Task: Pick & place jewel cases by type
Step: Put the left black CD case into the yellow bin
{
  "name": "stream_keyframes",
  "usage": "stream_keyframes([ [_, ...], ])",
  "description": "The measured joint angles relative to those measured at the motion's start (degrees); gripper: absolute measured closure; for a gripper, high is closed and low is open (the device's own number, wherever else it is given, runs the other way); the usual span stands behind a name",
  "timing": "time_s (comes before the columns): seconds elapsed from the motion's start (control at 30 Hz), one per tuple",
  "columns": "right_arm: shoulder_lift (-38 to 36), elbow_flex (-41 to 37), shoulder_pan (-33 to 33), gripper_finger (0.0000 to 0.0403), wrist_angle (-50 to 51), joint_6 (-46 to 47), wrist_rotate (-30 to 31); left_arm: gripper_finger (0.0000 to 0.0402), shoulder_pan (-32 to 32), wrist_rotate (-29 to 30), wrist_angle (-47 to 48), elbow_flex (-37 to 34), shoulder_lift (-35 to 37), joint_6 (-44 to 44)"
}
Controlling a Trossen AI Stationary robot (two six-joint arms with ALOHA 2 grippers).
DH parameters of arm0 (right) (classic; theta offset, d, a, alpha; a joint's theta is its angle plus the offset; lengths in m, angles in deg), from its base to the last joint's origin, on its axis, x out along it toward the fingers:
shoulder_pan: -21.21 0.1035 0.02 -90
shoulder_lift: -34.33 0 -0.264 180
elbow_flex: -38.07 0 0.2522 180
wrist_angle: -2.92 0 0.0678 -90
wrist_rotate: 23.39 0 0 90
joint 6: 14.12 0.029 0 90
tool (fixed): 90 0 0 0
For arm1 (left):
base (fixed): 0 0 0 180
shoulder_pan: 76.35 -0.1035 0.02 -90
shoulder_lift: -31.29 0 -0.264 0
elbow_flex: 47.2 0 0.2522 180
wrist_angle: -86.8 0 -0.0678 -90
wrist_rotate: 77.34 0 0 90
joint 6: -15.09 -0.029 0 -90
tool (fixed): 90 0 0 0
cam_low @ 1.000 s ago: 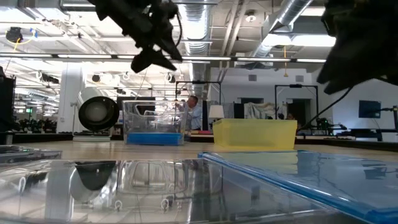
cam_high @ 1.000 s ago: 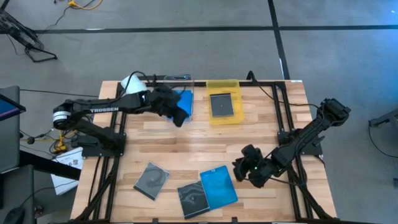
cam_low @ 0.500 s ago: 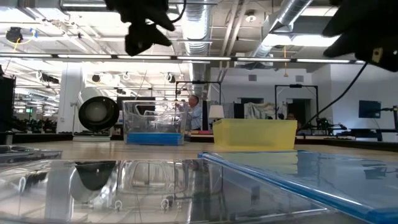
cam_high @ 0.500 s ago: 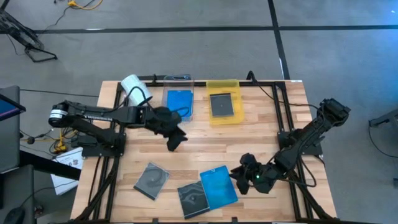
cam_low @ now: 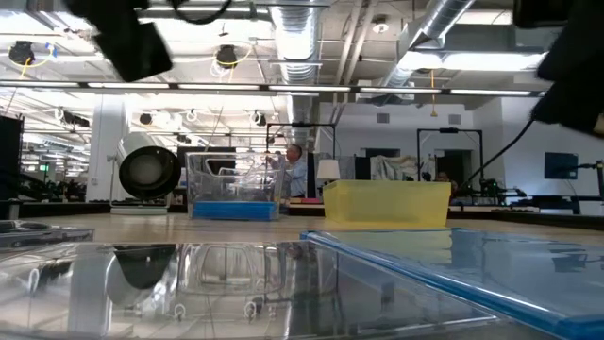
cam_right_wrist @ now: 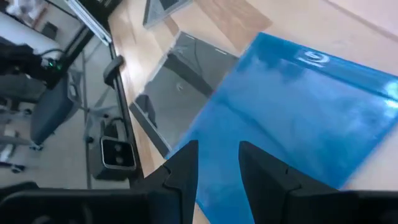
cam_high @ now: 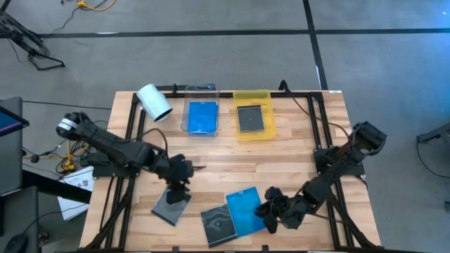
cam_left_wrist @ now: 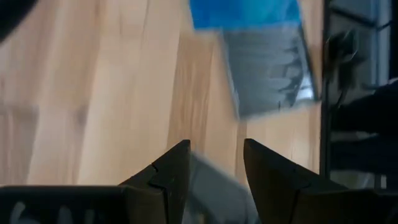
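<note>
Left fingers [cam_high: 182, 184] now over grey square case [cam_high: 171, 203] — right fingers [cam_high: 269, 211] at glossy blue case [cam_high: 247, 210]

A white roll [cam_high: 154, 102] lies at the wooden table's [cam_high: 295, 147] far corner, beside a clear tray [cam_high: 201, 126] and yellow tray [cam_high: 252, 99].

Two dark, near-black robot arms, each built from slim tubular links joined by rounded, bulkier joint housings. The left arm [cam_high: 112, 144] has a pale silver-white cylindrical cap at its shoulder end; the right arm [cam_high: 337, 165] has a blocky black housing at its outer joint and a thin black cable running alongside it. Each arm ends in jaws made of two matte black fingers [cam_left_wrist: 168, 171] with flat, angular, faceted faces that taper toward the tips; the right arm's fingers [cam_right_wrist: 264, 165] look the same, mounted on a broad dark wrist block
</note>
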Motion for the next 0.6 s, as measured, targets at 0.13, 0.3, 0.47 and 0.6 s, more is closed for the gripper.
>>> stream_keyframes([
  [0.13, 2.4, 0.0, -1.3, 0.0294, -5.1, -2.3, -0.1, 0.0260, 5.7, 0.5, 3.9, 0.0, 0.0, 6.2],
  [0.3, 2.7, 0.0, -2.9, 0.0294, -5.2, -5.6, 0.0, 0.0260, 14.0, 0.4, 5.5, 0.0, 0.0, 13.7],
  [0.47, 2.1, 0.0, -5.7, 0.0294, -5.2, -10.8, 0.0, 0.0260, 22.1, 4.1, 6.8, 0.0, -0.3, 23.7],
  [0.6, 1.6, 0.0, -8.5, 0.0294, -5.1, -15.0, -0.1, 0.0260, 27.7, 11.0, 7.4, 0.0, -0.3, 34.2],
])
